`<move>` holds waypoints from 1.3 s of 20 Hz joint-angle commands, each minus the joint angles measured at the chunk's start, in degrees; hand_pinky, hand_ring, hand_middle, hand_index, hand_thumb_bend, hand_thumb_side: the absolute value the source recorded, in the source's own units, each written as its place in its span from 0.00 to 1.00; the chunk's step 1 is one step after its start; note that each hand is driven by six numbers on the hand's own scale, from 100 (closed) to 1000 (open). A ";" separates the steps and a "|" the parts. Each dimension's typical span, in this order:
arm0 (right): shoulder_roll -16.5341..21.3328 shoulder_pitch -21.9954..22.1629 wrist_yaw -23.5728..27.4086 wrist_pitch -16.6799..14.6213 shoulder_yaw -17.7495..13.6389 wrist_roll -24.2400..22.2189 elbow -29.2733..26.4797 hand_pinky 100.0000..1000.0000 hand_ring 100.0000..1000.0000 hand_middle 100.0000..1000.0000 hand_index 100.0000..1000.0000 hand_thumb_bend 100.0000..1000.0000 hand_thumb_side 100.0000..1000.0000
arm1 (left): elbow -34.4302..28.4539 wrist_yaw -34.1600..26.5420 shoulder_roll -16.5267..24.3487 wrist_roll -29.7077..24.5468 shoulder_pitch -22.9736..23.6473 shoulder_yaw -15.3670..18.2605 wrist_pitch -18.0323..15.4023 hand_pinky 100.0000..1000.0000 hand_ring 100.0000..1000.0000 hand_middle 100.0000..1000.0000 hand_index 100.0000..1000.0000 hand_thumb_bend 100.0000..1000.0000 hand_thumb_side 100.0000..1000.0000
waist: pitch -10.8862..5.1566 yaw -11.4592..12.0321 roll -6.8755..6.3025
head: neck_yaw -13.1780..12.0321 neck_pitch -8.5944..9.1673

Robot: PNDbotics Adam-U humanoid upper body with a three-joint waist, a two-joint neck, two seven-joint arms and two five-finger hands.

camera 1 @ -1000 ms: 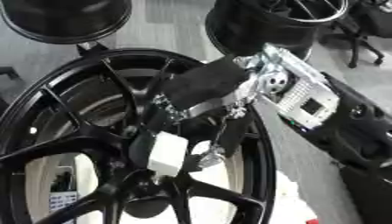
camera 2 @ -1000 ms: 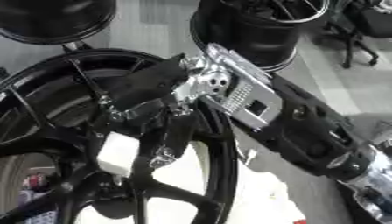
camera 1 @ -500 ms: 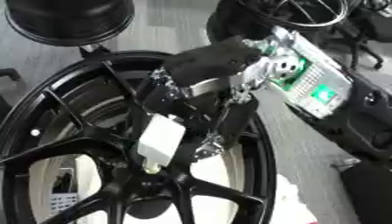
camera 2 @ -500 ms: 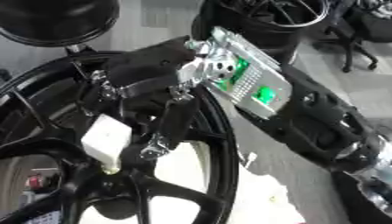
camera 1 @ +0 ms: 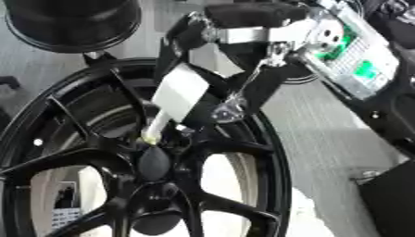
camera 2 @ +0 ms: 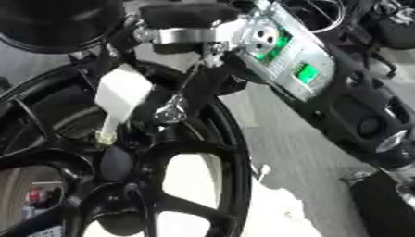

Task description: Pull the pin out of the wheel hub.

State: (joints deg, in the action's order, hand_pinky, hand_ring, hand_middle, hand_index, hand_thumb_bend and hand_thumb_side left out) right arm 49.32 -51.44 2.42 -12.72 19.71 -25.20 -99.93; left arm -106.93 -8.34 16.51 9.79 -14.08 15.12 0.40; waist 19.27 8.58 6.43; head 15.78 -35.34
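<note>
— Fingers [camera 1: 243, 99] of the right hand [camera 1: 235, 55] are curled down around the white pin [camera 1: 180, 91], pinching its broad white head, with the thumb side hidden behind it.

— And where does the pin sit?

— Its narrow pale shaft runs down and to the left from that head, and its tip [camera 1: 151, 135] looks level with the top of the wheel hub [camera 1: 154, 162], at the middle of the black alloy wheel [camera 1: 267, 152]. Whether the tip is still seated in its hole or just free, I cannot tell.

— So how should the pull go?

— I'd judge that the draw should follow the shaft's own line, up and to the right, rather than straight up. A sideways tug could bind the shaft in the hole or scrape it on the nearest spoke [camera 1: 235, 148].

— Anything about the hold?

— It sits on the head, well above the hub, so the wrist should stay at one angle; a twist would lever the tip. Lift until a gap shows between tip and hub.

— The left hand?

— No view shows it. Other dark wheels [camera 1: 73, 23] stand behind, well apart from the work.
</note>
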 commanded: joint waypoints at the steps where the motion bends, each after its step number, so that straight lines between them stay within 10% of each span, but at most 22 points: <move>1: 8.01 3.45 2.30 0.03 -7.50 7.29 2.57 0.75 0.47 0.14 0.38 0.00 0.00 | -1.09 -0.01 1.16 0.37 0.02 0.82 -0.04 0.80 0.66 0.52 0.79 0.00 0.67 | -1.58 -0.62 -0.35 | -0.87 0.44; 10: 20.97 32.91 0.02 0.87 -23.97 26.10 5.50 0.76 0.48 0.17 0.41 0.00 0.00 | -2.11 0.56 1.34 1.30 0.61 1.66 -0.17 0.80 0.66 0.52 0.79 0.00 0.66 | -1.25 -4.08 -1.37 | -4.87 -0.15; 16: 15.55 49.59 -5.79 2.61 -33.46 33.07 4.43 0.77 0.53 0.26 0.50 0.00 0.00 | -2.69 1.03 1.13 1.79 0.79 2.08 -0.06 0.80 0.66 0.52 0.79 0.00 0.66 | -0.95 -5.93 -2.04 | -6.63 -0.48; 20: 9.69 55.99 -12.04 5.75 -37.49 32.89 6.16 0.84 0.80 0.73 0.82 0.03 0.00 | -2.77 1.14 1.01 1.95 0.85 2.24 0.03 0.80 0.66 0.52 0.79 0.00 0.66 | -0.59 -6.14 -2.27 | -7.37 -0.23; 26: 5.38 58.91 -17.11 7.16 -40.94 26.52 8.73 0.89 0.90 0.88 0.89 0.00 0.00 | -2.83 1.24 0.99 1.89 0.77 2.23 -0.05 0.80 0.66 0.53 0.79 0.00 0.66 | -0.27 -6.25 -2.71 | -8.09 -0.24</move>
State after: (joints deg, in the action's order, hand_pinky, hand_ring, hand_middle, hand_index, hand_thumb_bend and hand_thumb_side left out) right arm 53.60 7.53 -13.60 -5.75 -19.44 2.19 -91.52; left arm -108.69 -7.49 16.57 11.57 -13.09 16.83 0.45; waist 19.82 2.44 3.77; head 7.91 -35.74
